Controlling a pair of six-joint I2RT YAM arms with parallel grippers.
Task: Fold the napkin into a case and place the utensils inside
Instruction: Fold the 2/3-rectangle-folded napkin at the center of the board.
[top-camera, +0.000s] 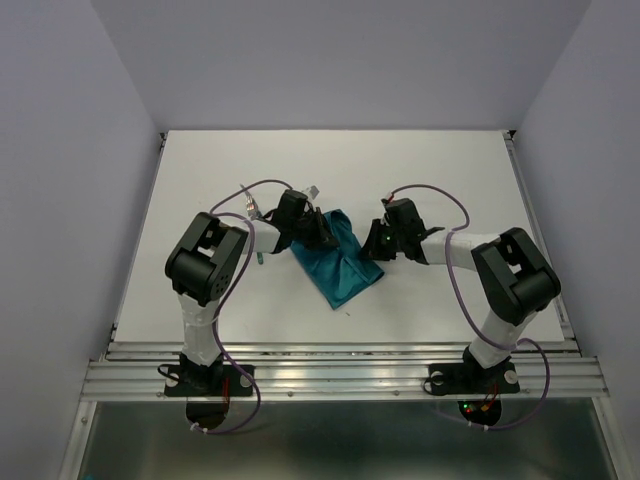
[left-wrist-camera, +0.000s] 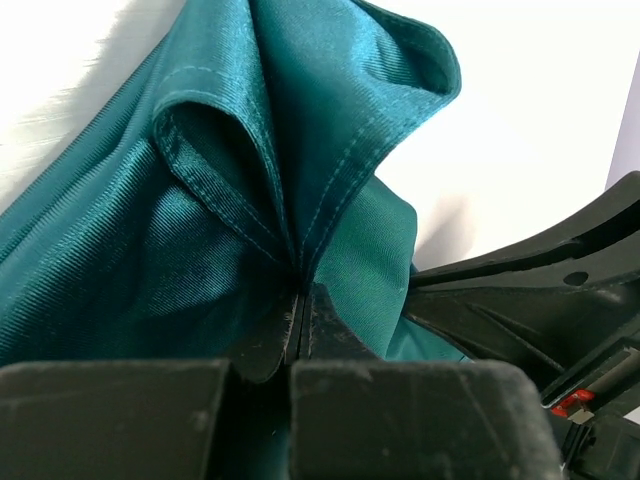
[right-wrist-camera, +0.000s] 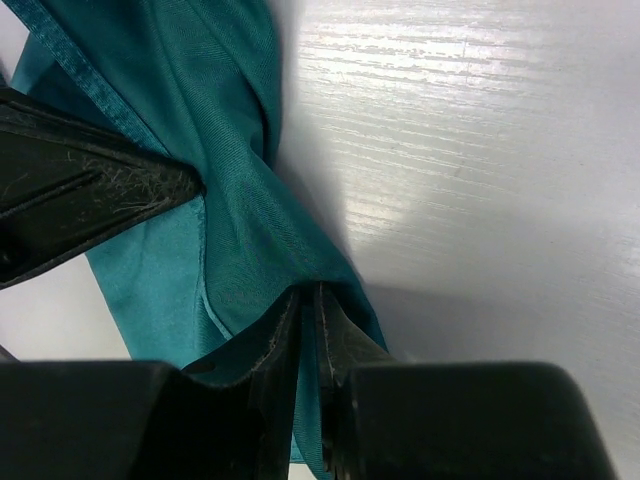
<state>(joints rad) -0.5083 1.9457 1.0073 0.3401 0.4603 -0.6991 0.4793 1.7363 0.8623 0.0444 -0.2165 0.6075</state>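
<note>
The teal-green napkin (top-camera: 338, 262) lies bunched in the middle of the white table between the two arms. My left gripper (top-camera: 322, 232) is shut on its far left edge; the left wrist view shows the jaws (left-wrist-camera: 300, 300) pinching gathered hemmed folds of the napkin (left-wrist-camera: 200, 220). My right gripper (top-camera: 372, 246) is shut on the napkin's right edge; the right wrist view shows the jaws (right-wrist-camera: 310, 295) pinching the napkin (right-wrist-camera: 190, 130). The utensils (top-camera: 252, 208) lie behind the left arm, with a silver head (top-camera: 315, 190) showing.
The white table (top-camera: 450, 180) ends in walls at left, right and back. A metal rail (top-camera: 340, 375) runs along the near edge by the arm bases. The other arm's black finger (right-wrist-camera: 80, 200) shows in the right wrist view.
</note>
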